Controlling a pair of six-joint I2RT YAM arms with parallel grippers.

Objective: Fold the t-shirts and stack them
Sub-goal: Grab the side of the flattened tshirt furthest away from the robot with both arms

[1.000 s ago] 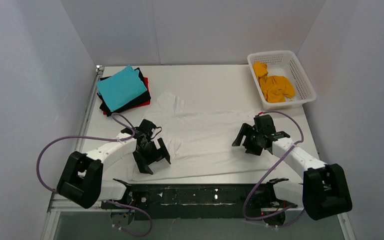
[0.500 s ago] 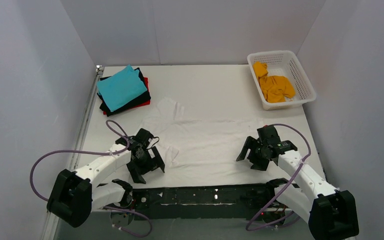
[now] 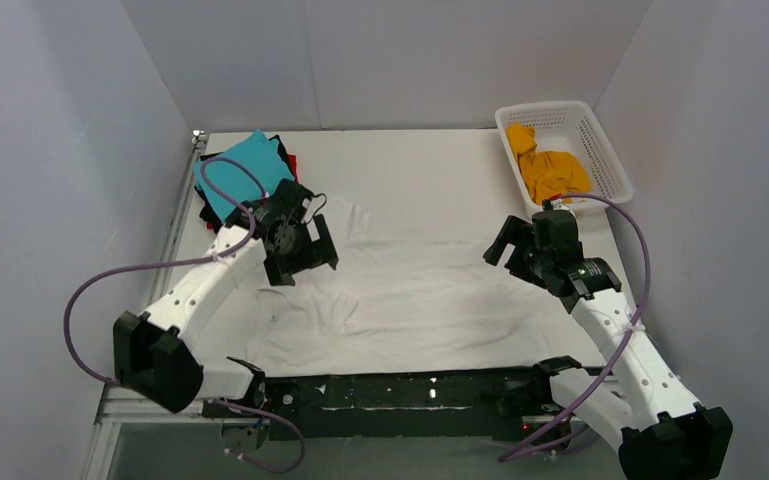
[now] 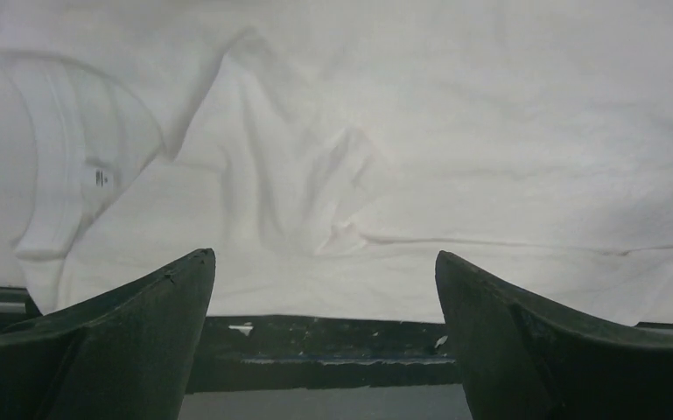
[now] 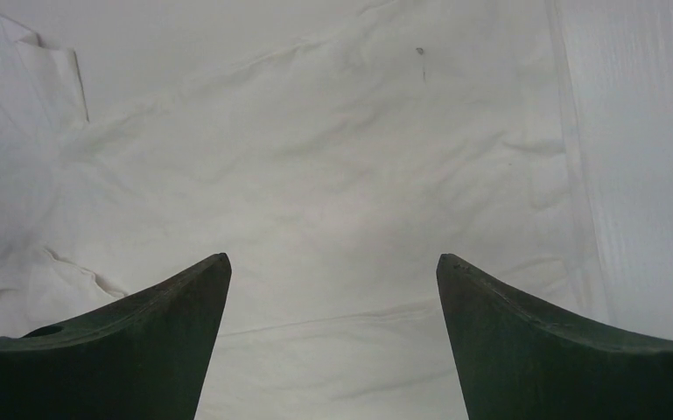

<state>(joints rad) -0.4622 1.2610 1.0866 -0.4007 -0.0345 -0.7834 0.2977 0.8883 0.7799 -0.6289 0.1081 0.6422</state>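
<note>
The large white t-shirt point(image 3: 420, 295) lies spread across the table, wrinkled at its left side. It fills the left wrist view point(image 4: 420, 166) and the right wrist view point(image 5: 332, 175). My left gripper point(image 3: 298, 252) is open and empty, raised over the shirt's far left part. My right gripper point(image 3: 522, 250) is open and empty above the shirt's right end. A stack with a teal t-shirt point(image 3: 230, 175) on top of black and red ones sits at the back left. An orange t-shirt point(image 3: 550, 172) lies in the basket.
A white plastic lattice basket point(image 3: 600, 160) stands at the back right. Grey walls close in the table on three sides. The black rail point(image 3: 400, 392) of the arm bases runs along the near edge; it shows in the left wrist view point(image 4: 315, 350).
Both grippers have lifted and moved away from the near edge toward the back. The left one went up toward the stack, the right one toward the basket. The shirt's left side looks more crumpled.
</note>
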